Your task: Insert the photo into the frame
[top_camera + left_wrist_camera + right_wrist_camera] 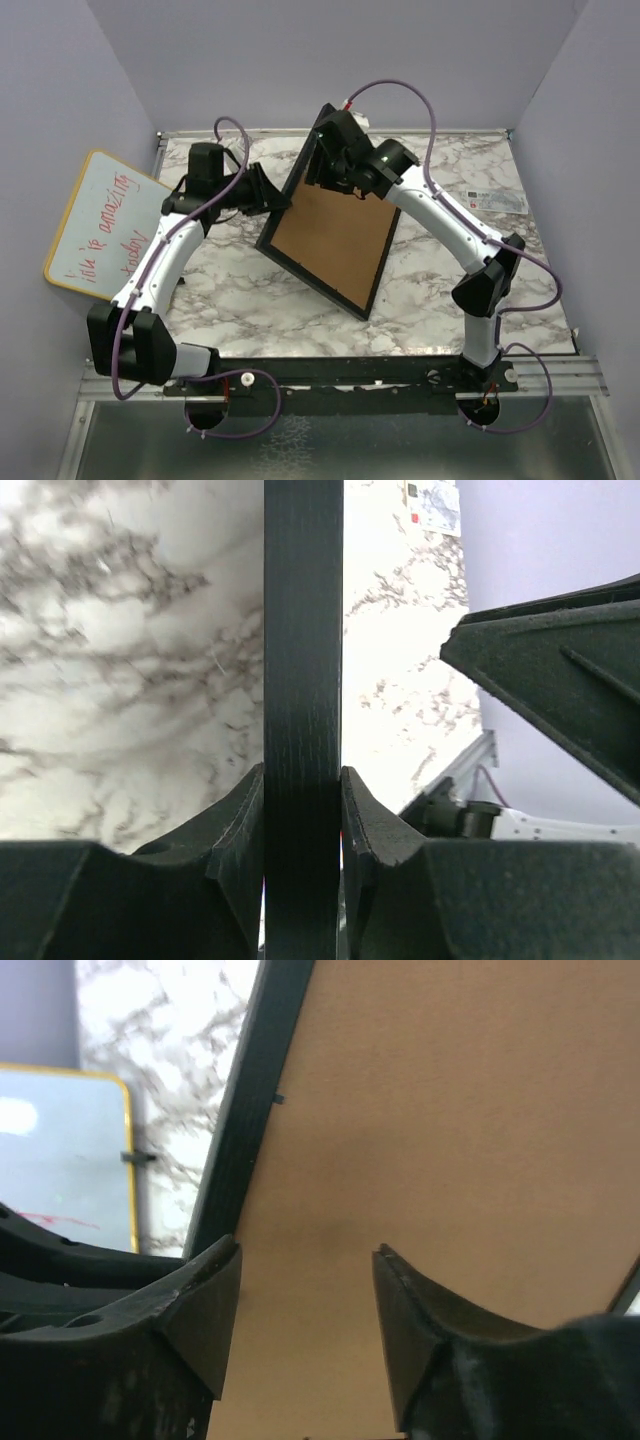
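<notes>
Black frame [303, 680] edge, at nine o'clock, sits clamped in the left claw [303, 780]; the right claw [307, 1250] stands part-open, empty, over the backing [450, 1110] at twelve o'clock.

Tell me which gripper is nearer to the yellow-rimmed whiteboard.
Left. The left gripper clamps the frame on its left edge, the side toward the whiteboard; the right gripper hangs open over the brown backing board near the far end, farther away.

Right claw [307, 1250] sits low centre, fingers spread apart over the brown backing board [450, 1110]. The black frame [248, 1110] slants from top centre to lower left; marble worktop [170, 1020] and yellow-rimmed whiteboard [60, 1160] show at left.
</notes>
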